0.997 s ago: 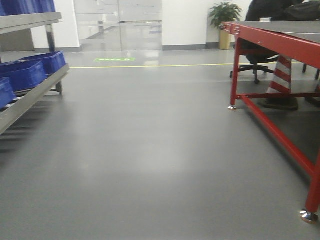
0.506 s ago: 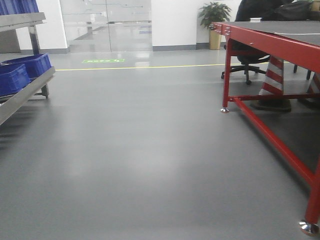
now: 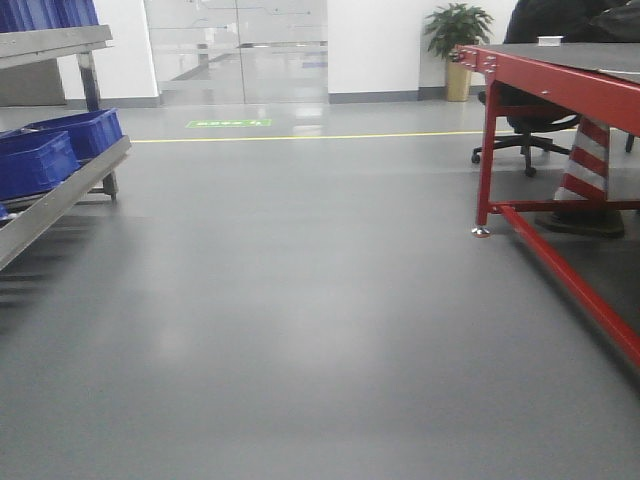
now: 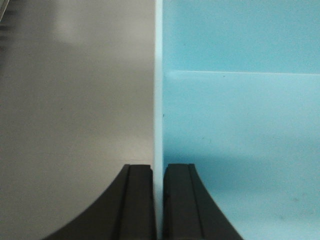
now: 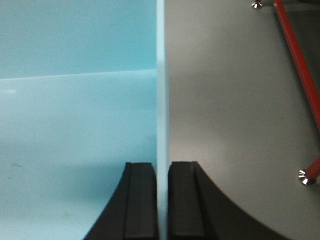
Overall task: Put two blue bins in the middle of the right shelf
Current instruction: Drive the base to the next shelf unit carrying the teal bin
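Carrying: both arms share one pale blue plastic bin (image 4: 240,125). The left claw (image 4: 159,172) is clamped on one thin side wall, and the right claw (image 5: 161,170) is pinched onto the opposite wall.
Bin from the claws: its hollow lies right of the left claw and left of the right claw, so it hangs between them, with grey floor (image 4: 75,100) outside each wall.
Axis: each gripped wall runs straight ahead of its claw.
Nearer arm: neither, since both have hold.
Ahead: a grey metal shelf (image 3: 70,185) holding dark blue crates (image 3: 40,160) lies forward and left of the left claw. A red-framed worktop (image 3: 560,80) lies forward and right of the right claw.
Hidden: the right shelf shows in no view, so my guess is the base must turn to find it. The bin's front end and underside are cut off, and I cannot tell whether a second bin is nested in it.
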Robot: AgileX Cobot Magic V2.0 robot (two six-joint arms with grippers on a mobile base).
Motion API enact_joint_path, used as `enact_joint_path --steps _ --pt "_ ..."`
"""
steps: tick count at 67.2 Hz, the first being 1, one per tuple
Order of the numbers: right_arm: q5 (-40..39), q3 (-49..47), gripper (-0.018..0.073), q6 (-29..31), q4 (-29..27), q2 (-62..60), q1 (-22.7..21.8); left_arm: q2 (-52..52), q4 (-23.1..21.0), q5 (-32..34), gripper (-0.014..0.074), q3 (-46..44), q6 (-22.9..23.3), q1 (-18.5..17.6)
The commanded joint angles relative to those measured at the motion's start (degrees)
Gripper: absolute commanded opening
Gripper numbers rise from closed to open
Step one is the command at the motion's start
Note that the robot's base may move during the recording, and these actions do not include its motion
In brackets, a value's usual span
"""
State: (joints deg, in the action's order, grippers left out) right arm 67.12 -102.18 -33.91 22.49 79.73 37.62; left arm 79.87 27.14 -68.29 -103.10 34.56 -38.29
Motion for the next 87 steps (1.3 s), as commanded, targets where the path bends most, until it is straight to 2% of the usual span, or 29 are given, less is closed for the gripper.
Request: enact_joint_path --steps 1,87 --pt "-0.1 -0.7 -0.0164 0.2 4.4 -1.0 -0.5 -0.6 5.6 -0.7 -0.0111 -0.5 0.0 0.3" --pt "-0.1 -0.7 -0.0164 0.2 4.4 -1.0 -0.5 -0.6 6.5 -0.6 -0.0111 -0.5 0.0 0.3"
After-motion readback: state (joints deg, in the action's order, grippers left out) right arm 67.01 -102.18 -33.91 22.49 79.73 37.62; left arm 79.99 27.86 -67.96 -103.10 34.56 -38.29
